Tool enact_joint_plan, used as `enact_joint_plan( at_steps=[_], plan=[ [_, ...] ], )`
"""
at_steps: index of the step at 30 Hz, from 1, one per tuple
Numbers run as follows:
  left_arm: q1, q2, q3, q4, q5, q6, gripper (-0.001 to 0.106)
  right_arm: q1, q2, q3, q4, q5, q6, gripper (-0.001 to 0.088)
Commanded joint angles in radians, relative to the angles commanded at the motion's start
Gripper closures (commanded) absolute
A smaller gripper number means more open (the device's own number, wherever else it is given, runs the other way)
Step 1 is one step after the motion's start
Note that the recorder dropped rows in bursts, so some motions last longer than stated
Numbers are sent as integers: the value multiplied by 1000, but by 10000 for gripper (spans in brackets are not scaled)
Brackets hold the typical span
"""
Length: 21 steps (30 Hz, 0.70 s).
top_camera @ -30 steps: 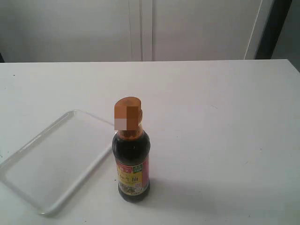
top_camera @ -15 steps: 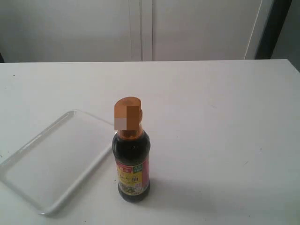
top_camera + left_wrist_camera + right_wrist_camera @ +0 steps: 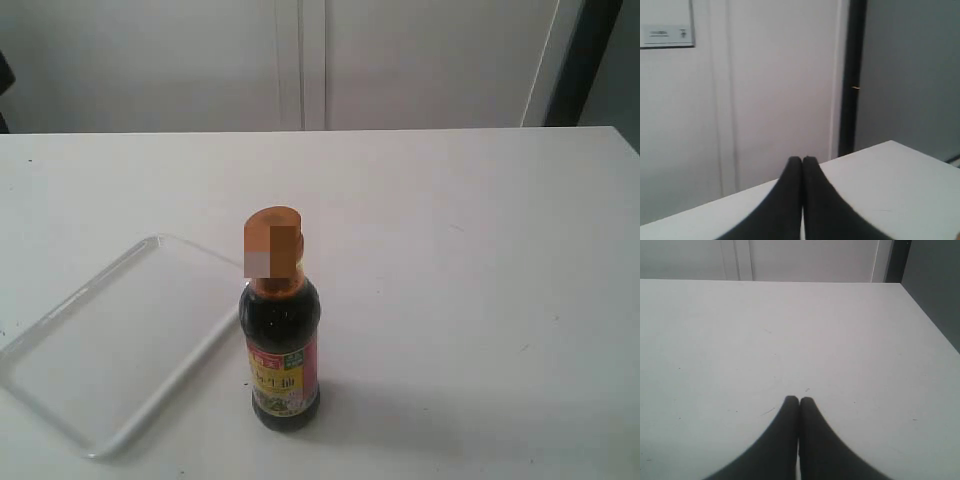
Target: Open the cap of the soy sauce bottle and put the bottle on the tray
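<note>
The soy sauce bottle (image 3: 283, 350) stands upright on the white table, dark liquid inside and a pink, yellow and green label facing the camera. Its orange-brown cap (image 3: 273, 238) sits closed on the neck. The translucent-white tray (image 3: 110, 340) lies just left of the bottle, nothing in it. Neither gripper shows in the exterior view. My left gripper (image 3: 802, 161) is shut with nothing in it, held above the table and facing a wall and door. My right gripper (image 3: 799, 401) is also shut on nothing, over bare table. Bottle and tray are out of both wrist views, but for a sliver of the cap at the left one's lower right edge.
The white table (image 3: 480, 260) stretches wide to the right of the bottle and behind it. A pale wall with panel seams (image 3: 300, 60) runs along the back edge. A dark door frame (image 3: 585, 60) stands at the far right.
A small dark shape has come into the exterior view at the upper left edge. Bottle and tray have not moved.
</note>
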Motion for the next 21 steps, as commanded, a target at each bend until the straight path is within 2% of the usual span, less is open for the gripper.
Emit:
enact_joint_plan(
  at_steps=[6, 7, 10, 11, 14, 15, 21],
  plan=[
    [0, 92, 0, 81, -192, -82, 1051, 0, 0, 0, 0, 0, 0, 868],
    [0, 100, 0, 83, -214, -82, 1015, 0, 0, 0, 0, 0, 0, 868],
    [-7, 124, 0, 83, -283, -82, 670, 0, 0, 0, 0, 0, 0, 868],
    [-32, 134, 0, 77, -278, -82, 407, 0, 0, 0, 0, 0, 0, 868],
    [-94, 144, 0, 66, -250, -70, 41, 0, 0, 0, 0, 0, 0, 868],
    [-116, 150, -4, 68, -231, -70, 0, 0, 0, 0, 0, 0, 0, 868],
    [-196, 159, -9, 68, -182, -66, 2, 0, 0, 0, 0, 0, 0, 868]
  ],
)
